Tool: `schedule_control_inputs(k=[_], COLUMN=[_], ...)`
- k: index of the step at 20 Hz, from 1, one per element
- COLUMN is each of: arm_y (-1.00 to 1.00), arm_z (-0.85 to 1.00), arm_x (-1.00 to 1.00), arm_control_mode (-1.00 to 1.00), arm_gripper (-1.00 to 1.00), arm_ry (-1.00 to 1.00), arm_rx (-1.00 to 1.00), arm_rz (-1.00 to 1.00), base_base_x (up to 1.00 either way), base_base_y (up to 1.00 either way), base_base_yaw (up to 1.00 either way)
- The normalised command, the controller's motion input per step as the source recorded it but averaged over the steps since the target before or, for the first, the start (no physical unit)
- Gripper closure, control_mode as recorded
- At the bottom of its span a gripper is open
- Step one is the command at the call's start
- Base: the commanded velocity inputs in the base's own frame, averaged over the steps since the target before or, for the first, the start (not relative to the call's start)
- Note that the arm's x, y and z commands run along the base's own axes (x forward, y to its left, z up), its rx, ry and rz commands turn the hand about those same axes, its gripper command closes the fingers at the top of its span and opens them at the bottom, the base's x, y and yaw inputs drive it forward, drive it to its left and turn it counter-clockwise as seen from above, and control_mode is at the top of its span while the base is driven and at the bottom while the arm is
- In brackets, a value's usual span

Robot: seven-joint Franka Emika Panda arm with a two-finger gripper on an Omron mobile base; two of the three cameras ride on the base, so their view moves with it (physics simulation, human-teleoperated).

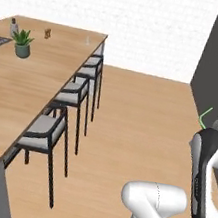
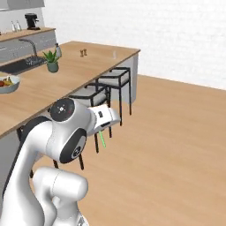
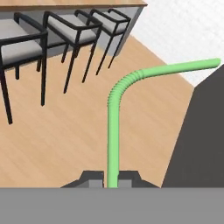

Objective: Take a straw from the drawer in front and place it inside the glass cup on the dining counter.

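Note:
My gripper (image 3: pixel 112 179) is shut on the lower end of the bright green straw (image 3: pixel 113 127). From the dark fingertips (image 3: pixel 92 176) the straw runs up to a ribbed bend and then off to the right. In the right base view the straw (image 2: pixel 102 139) pokes out below the white hand, over the wooden floor beside the stools. Its tip (image 1: pixel 204 117) shows above the forearm in the left base view. The glass cup (image 1: pixel 86 39) (image 2: pixel 114 54) stands near the far end of the dining counter (image 1: pixel 27 91) (image 2: pixel 66 84), well away from the gripper. The drawer is out of view.
Several black stools (image 1: pixel 52 126) (image 2: pixel 112 79) line the counter's near side. On the counter are a potted plant (image 2: pixel 52 62), two small shakers (image 2: pixel 82 53), a fruit bowl (image 2: pixel 6 83) and a black sink (image 2: pixel 17 66). A dark panel (image 3: pixel 197 131) stands to the right.

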Motion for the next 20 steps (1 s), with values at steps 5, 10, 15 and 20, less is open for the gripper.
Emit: schedule_control_inputs(k=[5,10,15,20], arm_y=[0.0,0.0,0.0,0.0], arm_z=[0.0,0.0,0.0,0.0], arm_x=[0.0,0.0,0.0,0.0], arm_control_mode=[1.0,1.0,1.0,1.0], arm_gripper=[1.0,1.0,1.0,1.0], arm_ry=[0.0,0.0,0.0,0.0], arm_rx=[0.0,0.0,0.0,0.0], arm_rz=[0.0,0.0,0.0,0.0], base_base_x=[0.8,0.83,0.79,0.77], base_base_y=[-0.71,-0.7,-0.7,-0.7], base_base_yaw=[0.39,0.38,0.39,0.39])
